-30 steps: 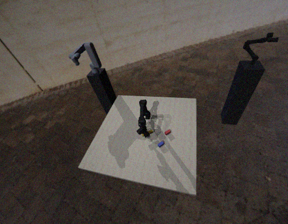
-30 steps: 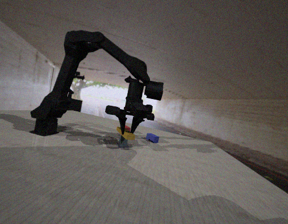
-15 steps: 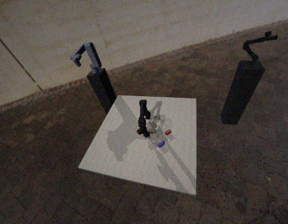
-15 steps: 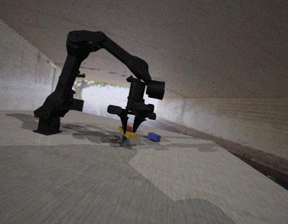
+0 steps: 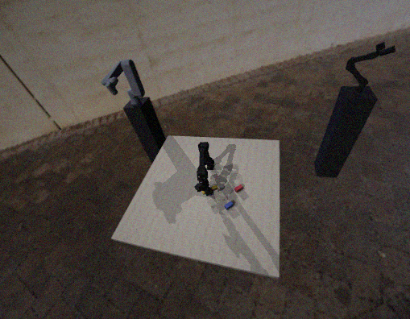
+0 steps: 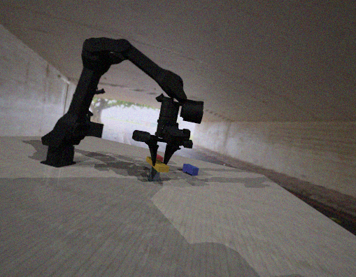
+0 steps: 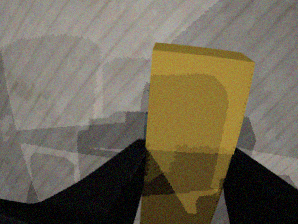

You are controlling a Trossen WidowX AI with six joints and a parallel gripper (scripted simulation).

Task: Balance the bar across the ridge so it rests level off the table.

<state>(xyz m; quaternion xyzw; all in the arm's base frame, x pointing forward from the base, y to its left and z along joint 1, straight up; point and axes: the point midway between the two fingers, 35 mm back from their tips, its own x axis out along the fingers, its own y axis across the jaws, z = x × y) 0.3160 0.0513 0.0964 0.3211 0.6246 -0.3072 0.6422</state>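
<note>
The yellow bar (image 5: pixel 214 188) (image 6: pixel 161 168) (image 7: pixel 190 110) is off the table and looks about level. My gripper (image 5: pixel 209 192) (image 6: pixel 160 164) (image 7: pixel 186 152) is shut on it, with one finger on each long side. The small grey-blue ridge (image 6: pixel 154 175) stands on the table under the bar in the exterior view. The bar's underside is at or just above the ridge's top; whether they touch cannot be told. In the wrist view the bar hides nearly all of the ridge, and its near end runs out of the frame.
A blue block (image 5: pixel 229 205) (image 6: pixel 190 169) lies on the white table (image 5: pixel 153 229) (image 6: pixel 98 227) to the right of the bar in the exterior view. A red block (image 5: pixel 238 188) (image 6: pixel 160 158) lies behind the bar there. Two other arms stand on dark pedestals beyond the table.
</note>
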